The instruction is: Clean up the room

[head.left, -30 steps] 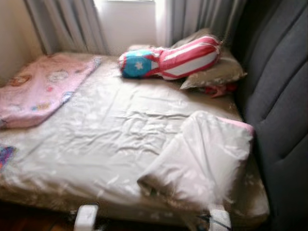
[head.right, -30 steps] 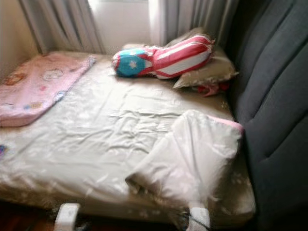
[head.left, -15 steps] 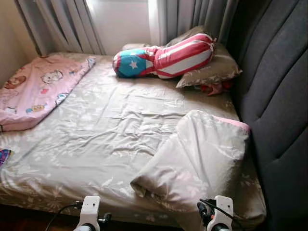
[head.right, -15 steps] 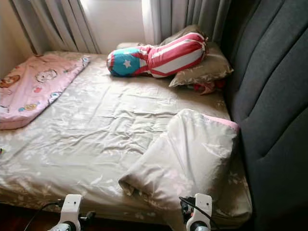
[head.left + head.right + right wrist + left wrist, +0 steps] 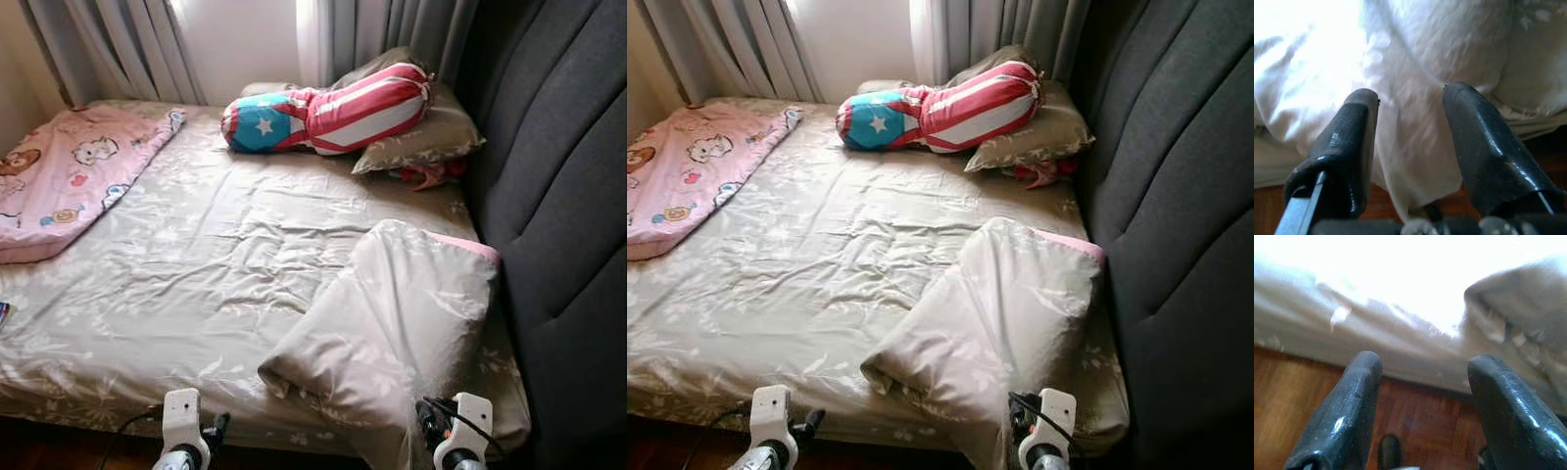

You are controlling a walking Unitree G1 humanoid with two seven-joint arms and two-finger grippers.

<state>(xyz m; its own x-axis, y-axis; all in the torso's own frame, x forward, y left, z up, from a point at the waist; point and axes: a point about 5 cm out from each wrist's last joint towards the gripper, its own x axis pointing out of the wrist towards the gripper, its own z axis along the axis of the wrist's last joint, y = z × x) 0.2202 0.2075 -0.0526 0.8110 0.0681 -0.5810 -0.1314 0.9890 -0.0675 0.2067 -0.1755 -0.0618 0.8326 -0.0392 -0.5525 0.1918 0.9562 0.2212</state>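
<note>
Just beyond the right claw [image 5: 1410, 112], fingers spread wide and empty, lies the folded blanket [image 5: 392, 313].

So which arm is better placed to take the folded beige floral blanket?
The right gripper: it points straight at the folded beige floral blanket, fingers open. The left gripper faces the bed edge beside it.
</note>
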